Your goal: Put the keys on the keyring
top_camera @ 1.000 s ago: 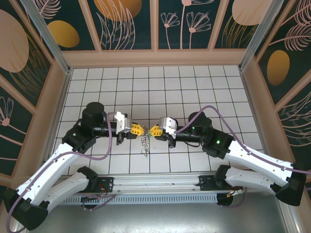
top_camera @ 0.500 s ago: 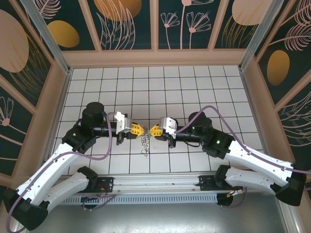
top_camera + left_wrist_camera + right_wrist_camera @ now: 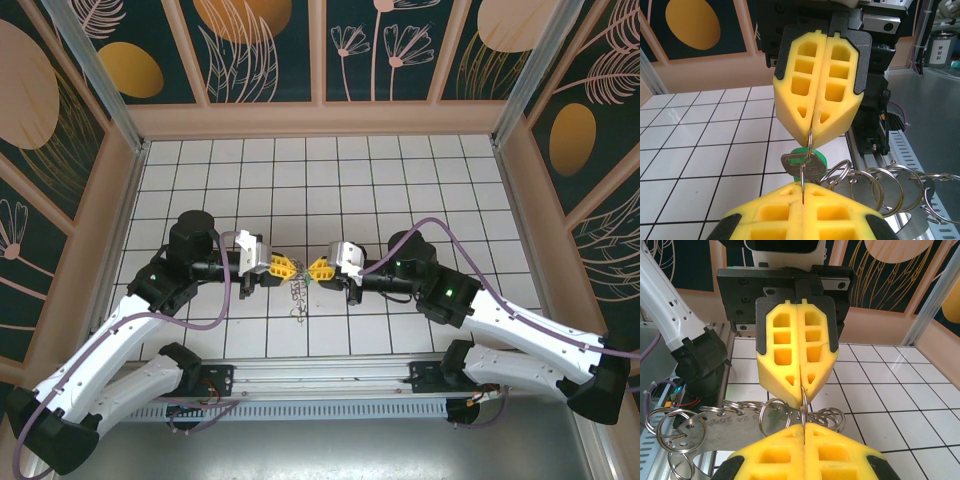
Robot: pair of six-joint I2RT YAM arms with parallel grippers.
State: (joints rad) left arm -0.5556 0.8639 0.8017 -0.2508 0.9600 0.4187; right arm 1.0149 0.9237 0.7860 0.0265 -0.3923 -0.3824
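Observation:
My two grippers meet tip to tip over the middle of the tiled floor, the left gripper [image 3: 289, 266] [image 3: 803, 186] facing the right gripper [image 3: 318, 268] [image 3: 804, 426]. Each is shut on a different thin steel ring, the two rings linked together. A silvery key with a green head [image 3: 807, 162] hangs at these rings between the yellow fingertips. Below and beside it, several more split rings [image 3: 885, 187] [image 3: 774, 415] hang on a flat metal plate [image 3: 722, 432]. From above, the bunch [image 3: 299, 292] dangles under the fingertips.
The aluminium rail [image 3: 320, 378] with the arm bases runs along the near edge, close behind the hanging plate. Wooden walls [image 3: 320, 120] enclose the white tiled floor [image 3: 330, 180] on three sides.

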